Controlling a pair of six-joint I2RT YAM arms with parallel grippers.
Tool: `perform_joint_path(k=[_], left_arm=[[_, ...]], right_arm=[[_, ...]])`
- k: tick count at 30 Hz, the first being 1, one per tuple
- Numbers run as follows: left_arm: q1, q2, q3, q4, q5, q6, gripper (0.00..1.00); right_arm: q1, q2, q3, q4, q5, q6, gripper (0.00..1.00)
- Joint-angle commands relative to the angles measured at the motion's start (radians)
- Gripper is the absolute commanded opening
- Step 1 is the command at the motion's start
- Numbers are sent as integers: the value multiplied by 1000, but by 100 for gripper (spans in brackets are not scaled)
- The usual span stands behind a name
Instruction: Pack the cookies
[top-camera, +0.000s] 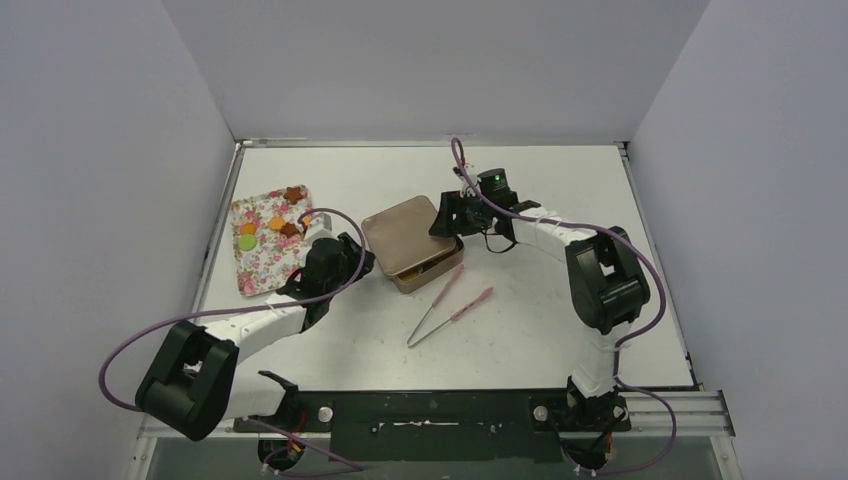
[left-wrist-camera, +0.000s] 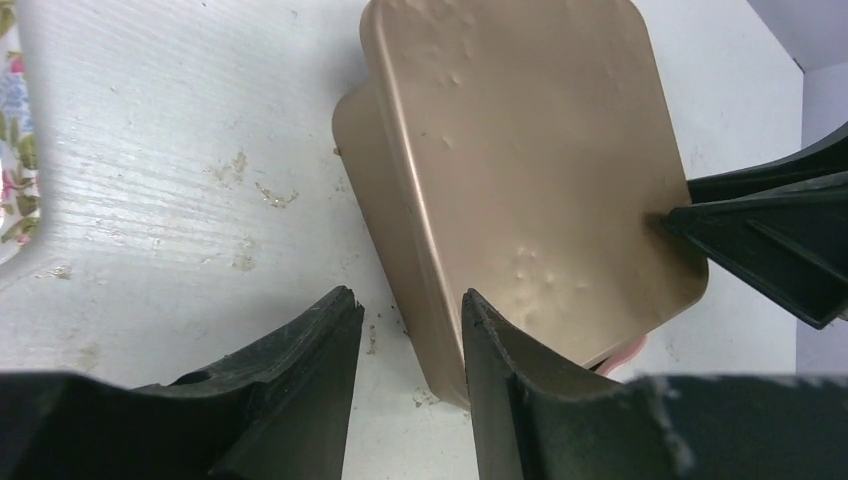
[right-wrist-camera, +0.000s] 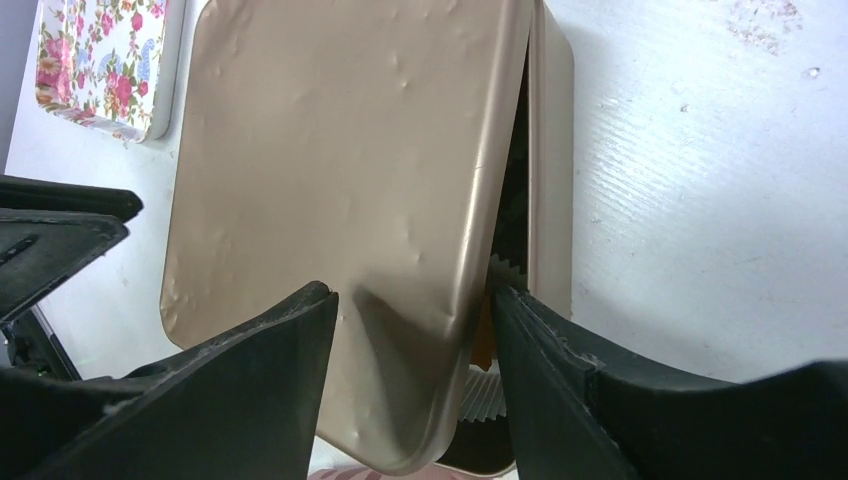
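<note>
Several cookies lie on the floral tray (top-camera: 262, 250) at the left: a green one (top-camera: 246, 241), orange ones (top-camera: 275, 225) and dark brown ones (top-camera: 293, 193). A gold tin (top-camera: 410, 240) sits mid-table with its lid (right-wrist-camera: 340, 170) lying askew on top. Through the gap under the lid an orange piece (right-wrist-camera: 487, 335) shows beside a white pleated paper cup (right-wrist-camera: 487, 400). My left gripper (left-wrist-camera: 405, 305) stands open astride the tin's near-left wall, with one finger (left-wrist-camera: 500, 360) over the lid. My right gripper (right-wrist-camera: 410, 300) is open astride the lid's right edge, by its near-right corner.
Pink tongs (top-camera: 448, 306) lie on the table in front of the tin. The floral tray lies close to the left wall. White walls enclose the table at the left, back and right.
</note>
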Motion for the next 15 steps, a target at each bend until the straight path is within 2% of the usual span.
perform_joint_path(k=[1, 7, 15], left_arm=[[3, 41, 54, 59, 50, -17, 38], [5, 61, 63, 75, 37, -28, 37], [10, 130, 119, 93, 51, -37, 38]], right_arm=[[-12, -87, -17, 45, 35, -24, 61], [-12, -143, -53, 60, 135, -28, 74], [-22, -81, -47, 99, 98, -5, 79]])
